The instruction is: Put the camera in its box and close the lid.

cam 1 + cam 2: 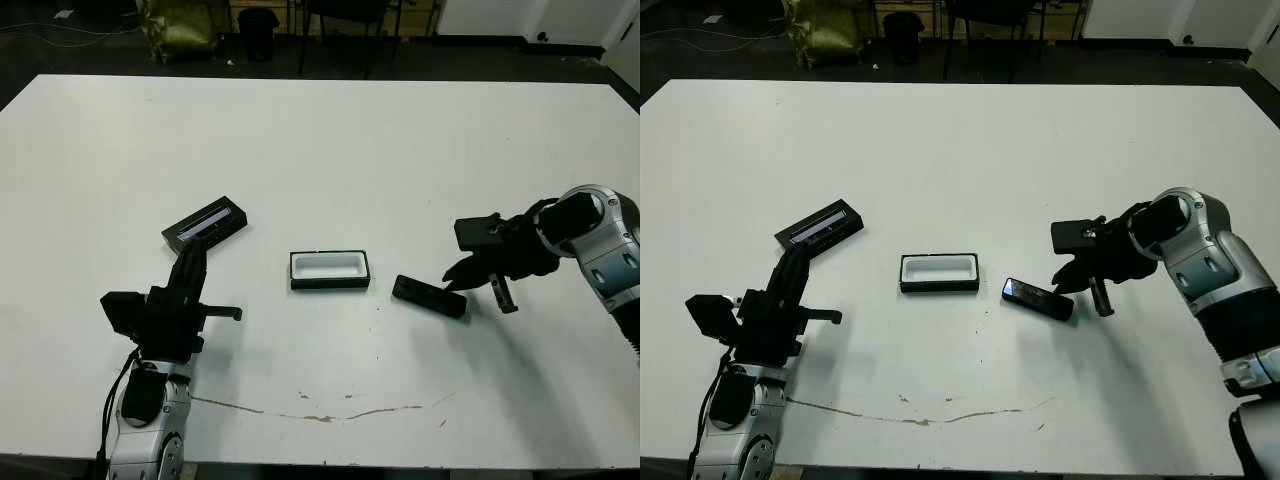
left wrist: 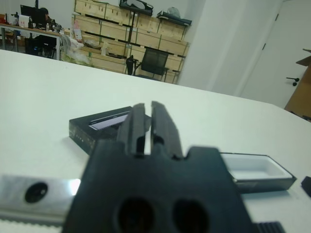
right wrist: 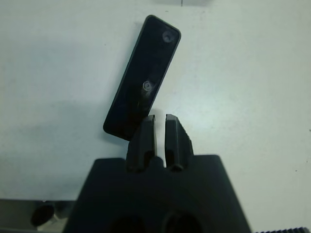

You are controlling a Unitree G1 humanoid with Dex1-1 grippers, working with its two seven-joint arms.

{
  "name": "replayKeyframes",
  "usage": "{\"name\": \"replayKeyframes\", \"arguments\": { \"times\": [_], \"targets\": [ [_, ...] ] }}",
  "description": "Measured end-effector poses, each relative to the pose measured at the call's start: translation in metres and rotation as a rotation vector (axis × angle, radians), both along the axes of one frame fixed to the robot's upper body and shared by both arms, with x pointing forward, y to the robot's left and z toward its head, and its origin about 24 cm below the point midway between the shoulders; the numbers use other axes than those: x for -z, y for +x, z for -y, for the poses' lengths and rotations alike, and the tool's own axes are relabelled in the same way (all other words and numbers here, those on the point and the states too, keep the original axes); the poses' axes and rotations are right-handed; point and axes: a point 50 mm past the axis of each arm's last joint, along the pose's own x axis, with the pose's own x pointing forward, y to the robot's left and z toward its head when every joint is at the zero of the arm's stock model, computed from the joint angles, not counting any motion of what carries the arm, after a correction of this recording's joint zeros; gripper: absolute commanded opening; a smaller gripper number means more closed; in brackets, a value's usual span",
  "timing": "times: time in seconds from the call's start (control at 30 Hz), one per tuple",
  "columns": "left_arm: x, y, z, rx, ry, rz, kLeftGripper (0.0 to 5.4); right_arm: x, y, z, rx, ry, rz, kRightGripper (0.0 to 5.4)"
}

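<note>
Camera [image 1: 429,296] is left flat on table [image 1: 320,150], just right of the empty box [image 1: 329,269]. R gripper [image 1: 462,277] is poised at its end, fingers nearly closed, nothing held, prob. for pickup. L gripper [image 1: 190,262], likewise pinched empty, is parked near lid [image 1: 205,223].

This looks like a lab or workshop storeroom: a large white table [image 1: 320,150] stands on a dark floor, with stacked wooden crates [image 2: 116,29] along the far wall, a black office chair [image 2: 154,62], and a cluttered desk [image 2: 29,31] beyond.
</note>
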Motion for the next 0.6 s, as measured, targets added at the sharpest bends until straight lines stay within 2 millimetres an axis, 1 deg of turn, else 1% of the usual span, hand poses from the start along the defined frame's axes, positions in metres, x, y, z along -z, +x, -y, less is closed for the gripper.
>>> {"name": "replayKeyframes", "arguments": {
  "times": [0.37,0.5,0.6],
  "targets": [
    [-0.0005,0.0000,0.0005,0.000,0.002,0.000,0.02,0.0027,-0.0045,-0.0041,-0.013,-0.013,-0.021,0.00],
    [-0.0005,0.0000,0.0005,0.000,0.002,0.001,0.02,0.0035,-0.0032,-0.0028,-0.004,-0.032,0.018,0.00],
    [0.0000,0.0000,0.0001,0.000,0.001,0.003,0.02,0.0042,-0.0011,0.0005,0.027,-0.045,0.078,0.00]
  ]
}}
